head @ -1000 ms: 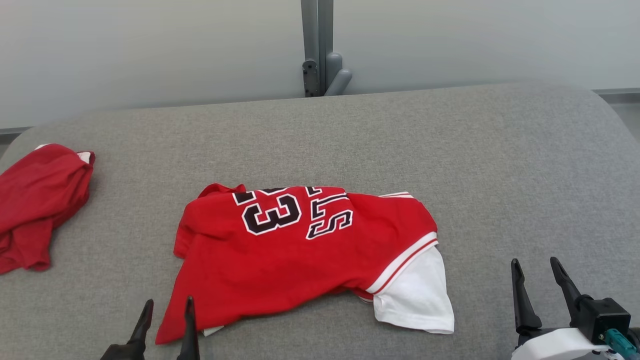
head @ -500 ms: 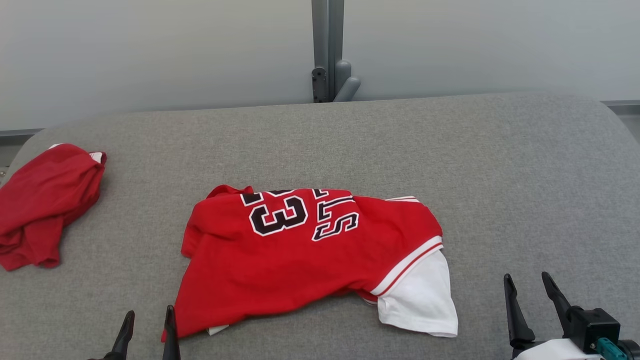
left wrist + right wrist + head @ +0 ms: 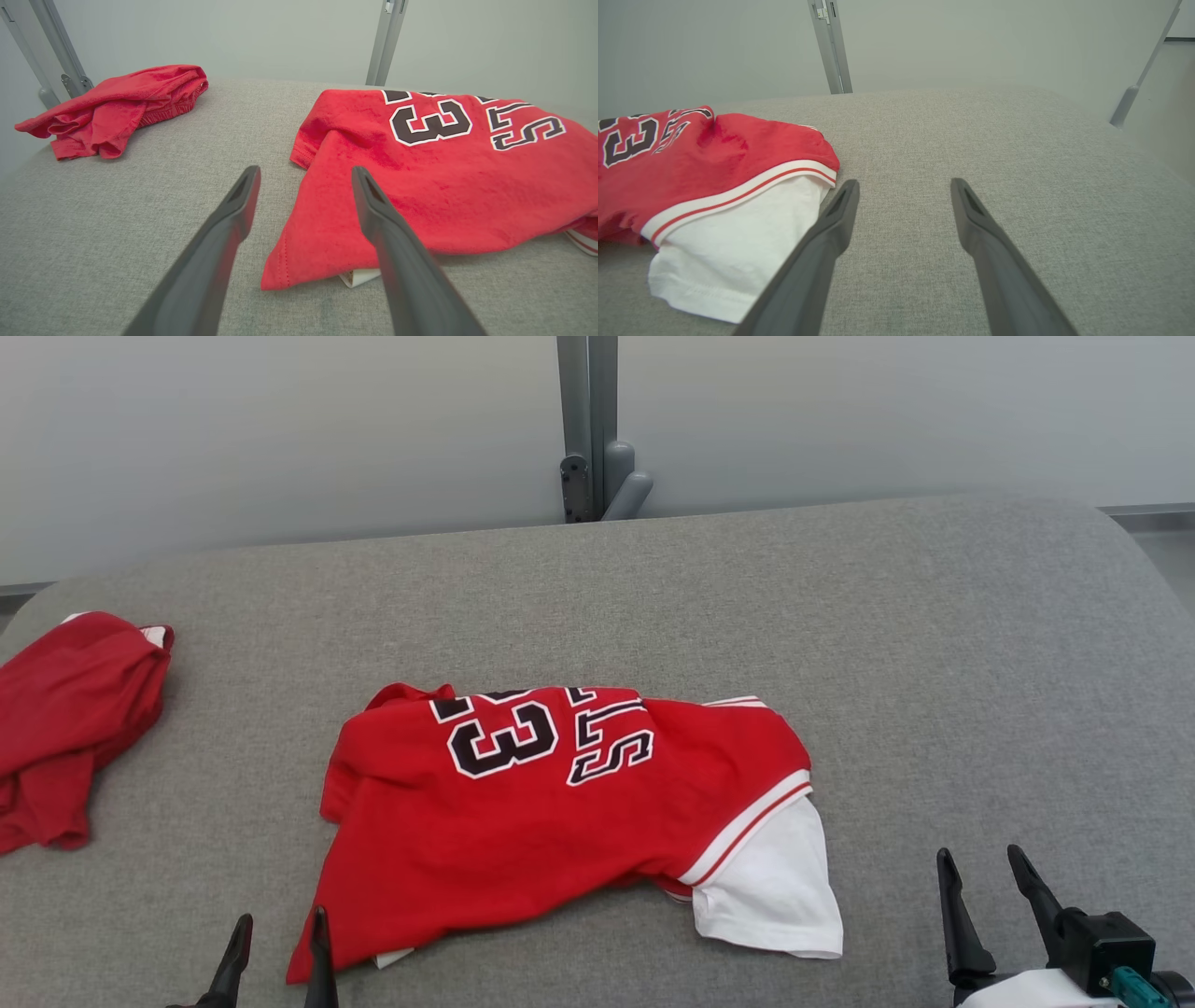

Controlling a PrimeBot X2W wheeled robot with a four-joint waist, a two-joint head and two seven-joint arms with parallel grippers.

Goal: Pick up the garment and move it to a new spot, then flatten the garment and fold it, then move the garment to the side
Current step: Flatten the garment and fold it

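Two garments lie on the grey table (image 3: 934,663): one red jersey (image 3: 560,803) mid-table, one crumpled red garment (image 3: 65,719) far left. The left gripper (image 3: 282,917) and right gripper (image 3: 978,852) flank the jersey's near edge, fingers apart, empty.

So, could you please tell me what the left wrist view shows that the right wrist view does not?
Left wrist view, of the two: a crumpled red garment lying apart from the jersey, and the open left gripper by the jersey's red corner. Right wrist view: the jersey's white sleeve with its striped band, and the open right gripper over bare grey surface. Both: the red jersey's black number, the grey surface, a pale wall.
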